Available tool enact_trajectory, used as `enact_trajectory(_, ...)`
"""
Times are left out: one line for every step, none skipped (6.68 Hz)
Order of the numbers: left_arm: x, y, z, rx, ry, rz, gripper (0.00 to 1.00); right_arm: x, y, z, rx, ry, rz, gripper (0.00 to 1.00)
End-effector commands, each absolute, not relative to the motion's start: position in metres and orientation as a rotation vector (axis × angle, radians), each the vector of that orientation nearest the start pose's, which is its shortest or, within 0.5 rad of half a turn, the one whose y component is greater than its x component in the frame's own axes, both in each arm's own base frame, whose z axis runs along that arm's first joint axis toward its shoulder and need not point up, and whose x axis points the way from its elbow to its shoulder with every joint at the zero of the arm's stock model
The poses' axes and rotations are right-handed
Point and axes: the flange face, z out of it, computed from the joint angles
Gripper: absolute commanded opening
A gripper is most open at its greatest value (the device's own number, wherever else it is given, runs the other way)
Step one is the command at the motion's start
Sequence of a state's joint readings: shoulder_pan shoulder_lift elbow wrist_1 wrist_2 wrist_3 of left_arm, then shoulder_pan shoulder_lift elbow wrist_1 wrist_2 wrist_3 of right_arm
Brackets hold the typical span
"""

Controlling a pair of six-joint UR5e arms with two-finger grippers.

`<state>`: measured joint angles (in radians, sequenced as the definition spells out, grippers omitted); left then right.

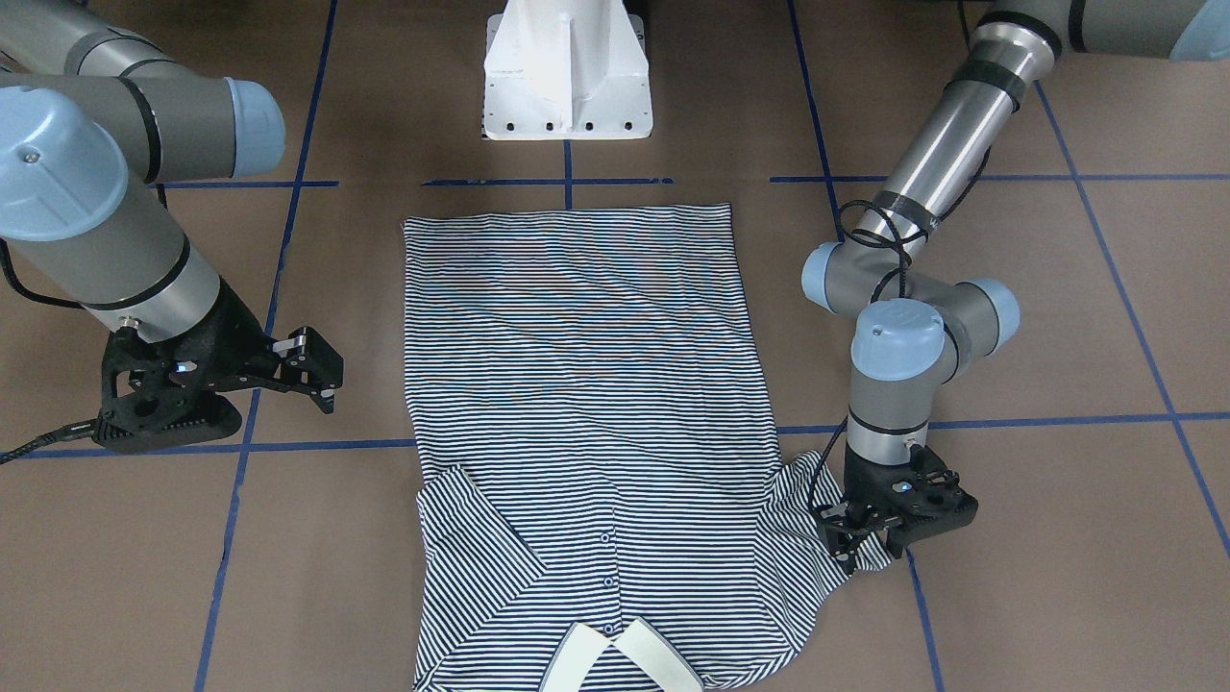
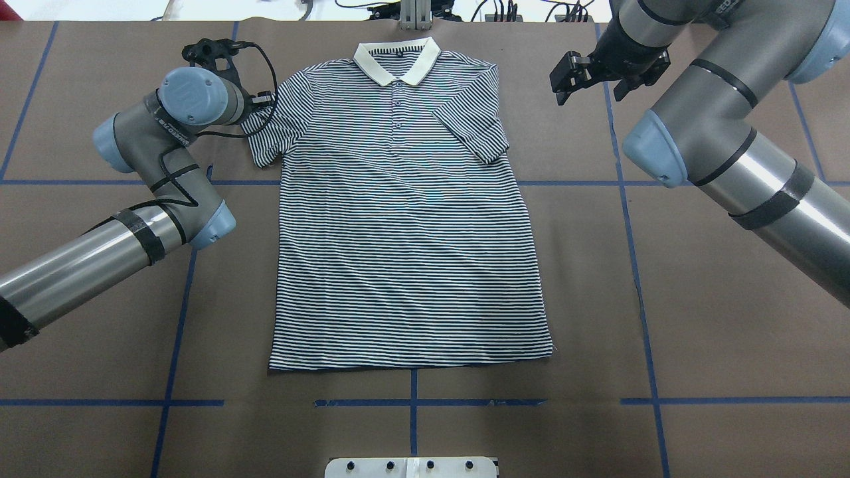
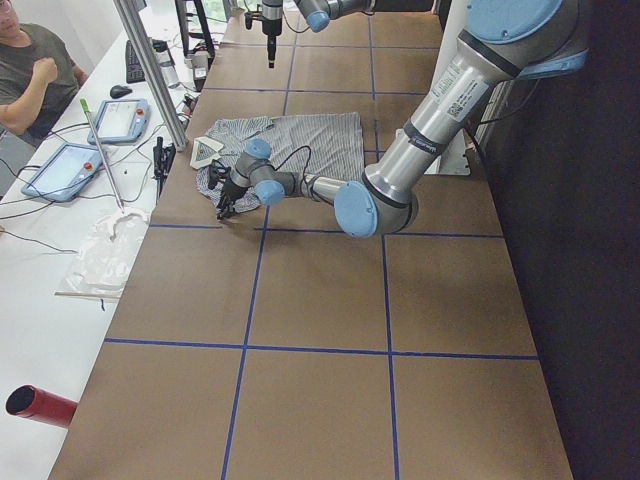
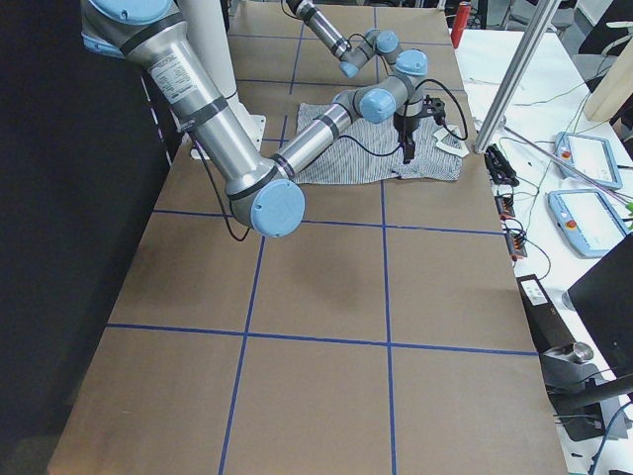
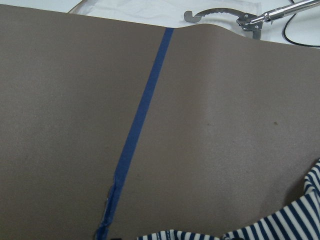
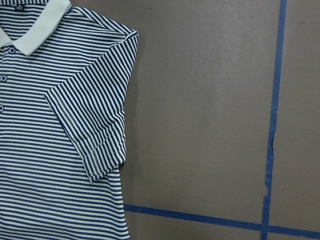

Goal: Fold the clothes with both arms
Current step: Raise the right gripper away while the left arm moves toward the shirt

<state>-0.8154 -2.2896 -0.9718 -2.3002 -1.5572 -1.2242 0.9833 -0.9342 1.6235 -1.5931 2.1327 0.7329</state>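
The striped polo shirt (image 1: 586, 384) lies flat and face up on the brown table, its white collar (image 2: 397, 60) at the far edge from the robot. My left gripper (image 1: 865, 553) is down on the table at the outer edge of the shirt's left sleeve (image 2: 262, 136) and is closing on it. A bit of raised striped cloth (image 5: 280, 225) shows in the left wrist view. My right gripper (image 2: 568, 79) is open and empty. It hovers above bare table beside the other sleeve (image 6: 95, 125), apart from it.
The white pedestal base (image 1: 567, 86) stands at the robot's side, just past the shirt's hem. Blue tape lines (image 2: 412, 402) grid the table. Tablets (image 3: 75, 165), tools and a seated person (image 3: 30, 70) are beyond the collar-side edge.
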Motion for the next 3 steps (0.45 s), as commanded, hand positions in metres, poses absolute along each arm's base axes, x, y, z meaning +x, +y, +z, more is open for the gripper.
enact_trajectory(0.457, -0.681, 0.424, 0.442, 0.728, -0.429, 0.0, -0.314, -0.616, 0.261, 0.179, -0.821, -0.052, 1.0)
enact_trajectory(0.448, -0.685, 0.408, 0.412, 0.749, -0.425, 0.0, -0.314, -0.616, 0.264, 0.176, -0.818, -0.052, 1.0)
enact_trajectory(0.43, -0.686, 0.372, 0.367, 0.755, -0.427, 0.0, -0.315, -0.618, 0.268, 0.168, -0.814, -0.051, 1.0)
